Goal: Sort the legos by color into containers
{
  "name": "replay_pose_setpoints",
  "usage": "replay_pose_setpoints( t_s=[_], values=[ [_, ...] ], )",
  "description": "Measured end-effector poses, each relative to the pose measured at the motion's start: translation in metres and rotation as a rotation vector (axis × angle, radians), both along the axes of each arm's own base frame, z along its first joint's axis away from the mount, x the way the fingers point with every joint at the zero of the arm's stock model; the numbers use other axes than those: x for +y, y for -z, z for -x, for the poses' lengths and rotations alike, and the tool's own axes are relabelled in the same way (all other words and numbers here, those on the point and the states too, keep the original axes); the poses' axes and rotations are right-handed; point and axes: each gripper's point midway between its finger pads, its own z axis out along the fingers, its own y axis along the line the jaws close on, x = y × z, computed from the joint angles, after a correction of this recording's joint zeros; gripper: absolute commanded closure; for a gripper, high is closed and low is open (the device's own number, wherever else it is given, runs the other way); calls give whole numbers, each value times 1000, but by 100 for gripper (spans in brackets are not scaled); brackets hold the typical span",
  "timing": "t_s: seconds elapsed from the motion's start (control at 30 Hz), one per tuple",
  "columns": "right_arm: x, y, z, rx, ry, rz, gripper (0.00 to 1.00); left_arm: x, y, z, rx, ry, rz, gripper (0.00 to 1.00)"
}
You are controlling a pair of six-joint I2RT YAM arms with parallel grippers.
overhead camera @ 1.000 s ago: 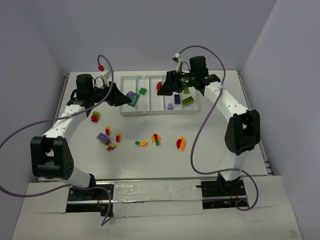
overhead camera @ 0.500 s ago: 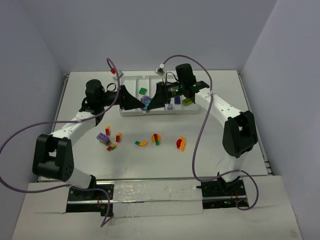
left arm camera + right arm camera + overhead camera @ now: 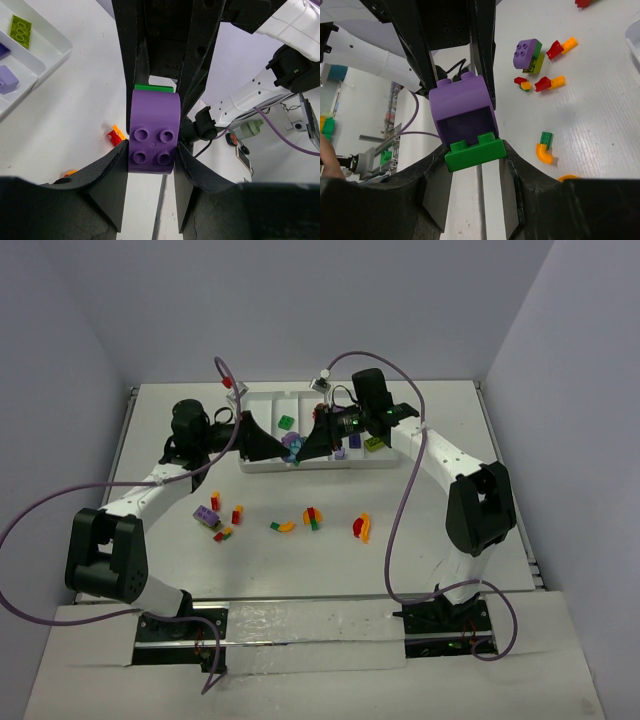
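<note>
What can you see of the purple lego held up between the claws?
The purple lego is a smooth plastic brick, four studs on one face, hollow on another. It is held in the air, pinched by the left claw. A green lego, gripped by the right claw, is snapped onto it.

A purple brick [image 3: 153,130] is showing four round studs, with a green brick [image 3: 475,152] sitting against it. The white tray [image 3: 54,44] is holding a lime green brick [image 3: 20,31] and a pale purple brick [image 3: 6,80]. Red and orange curved pieces [image 3: 361,528] are lying on the white table [image 3: 300,575].
</note>
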Motion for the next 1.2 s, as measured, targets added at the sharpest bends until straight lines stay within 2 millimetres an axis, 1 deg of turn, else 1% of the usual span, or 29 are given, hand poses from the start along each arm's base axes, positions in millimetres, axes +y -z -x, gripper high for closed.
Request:
replay_pose_setpoints(
  t_s=[0.17,0.23,0.27,0.3,0.33,0.47,0.53,0.6,0.67,0.77,0.83,0.9,0.97,1.07,1.1,1.13,1.17,1.2],
  values=[
    [-2,7,0,-13,-3,7,100,3,5,-1,0,-5,-14,100],
    [-2,9,0,-24,-5,10,100,8,6,-4,3,-14,-18,100],
    [-4,12,0,-26,-1,19,100,14,5,-9,1,-33,-19,100],
    [-9,16,-1,-21,9,30,100,24,3,-18,-5,-69,-19,100],
    [-15,22,-4,-13,30,49,100,39,0,-32,-15,-125,-22,100],
    [-38,41,-25,-11,133,132,100,93,-15,-71,-63,-307,-37,100],
    [-45,48,-34,-19,176,170,100,110,-21,-83,-87,-367,-48,100],
    [-45,60,-48,-23,232,234,100,122,-20,-92,-112,-422,-82,100],
    [-39,72,-68,-46,288,296,100,128,-15,-97,-124,-460,-122,100],
    [-23,87,-99,-71,361,390,100,134,-3,-100,-122,-506,-185,100],
    [-7,91,-126,-107,408,433,100,141,6,-102,-112,-545,-235,100],
    [9,93,-147,-157,445,452,100,147,15,-103,-107,-574,-283,100],
    [19,101,-155,-178,471,492,99,153,21,-103,-107,-605,-328,100],
    [34,113,-165,-217,504,539,95,160,24,-102,-119,-634,-376,100],
    [39,117,-168,-228,513,556,86,162,24,-101,-124,-641,-387,100],
    [42,123,-172,-236,522,570,82,163,25,-101,-128,-647,-395,100],
    [45,130,-173,-241,528,587,74,164,25,-102,-130,-652,-402,100],
    [48,137,-174,-242,531,607,63,165,25,-102,-134,-657,-408,100]
  ],
)
